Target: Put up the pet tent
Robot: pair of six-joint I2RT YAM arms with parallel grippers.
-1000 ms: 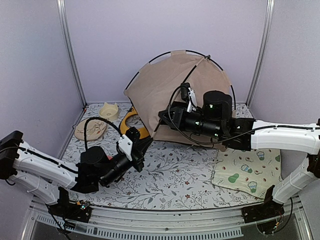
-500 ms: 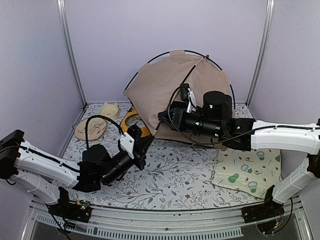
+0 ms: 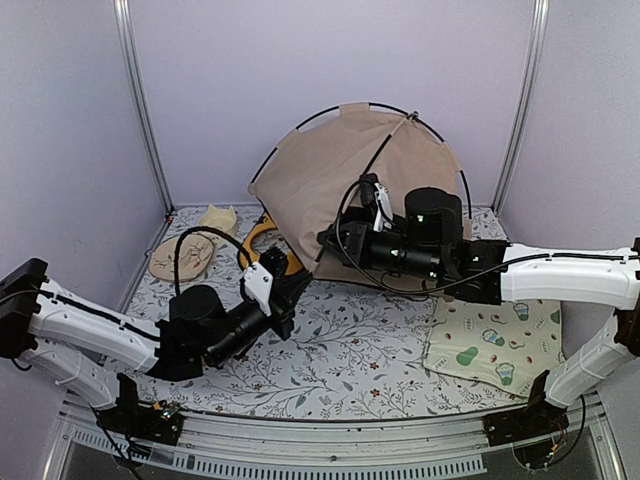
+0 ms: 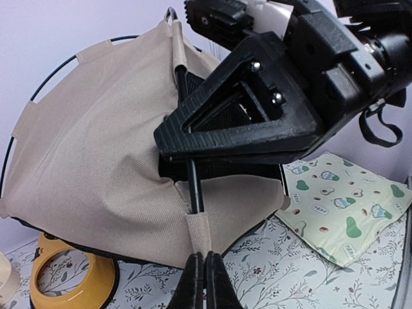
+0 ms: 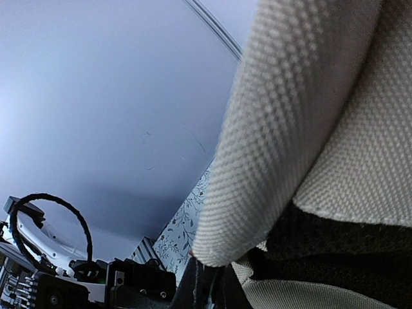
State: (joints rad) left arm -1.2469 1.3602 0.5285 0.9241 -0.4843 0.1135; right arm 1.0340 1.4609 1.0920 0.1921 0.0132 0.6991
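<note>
The pet tent [image 3: 320,170] stands upright before me. My right gripper [image 3: 324,241] is clamped on its front edge; my left gripper [image 4: 205,261], fingers together, sits just beneath that edge.

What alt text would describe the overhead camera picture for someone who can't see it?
A tan pet tent with black poles stands at the back of a floral table; the robot's left hand and right hand are closed at its lower edge. A yellow feeder sits to its left, a cream mat nearer right.
</note>
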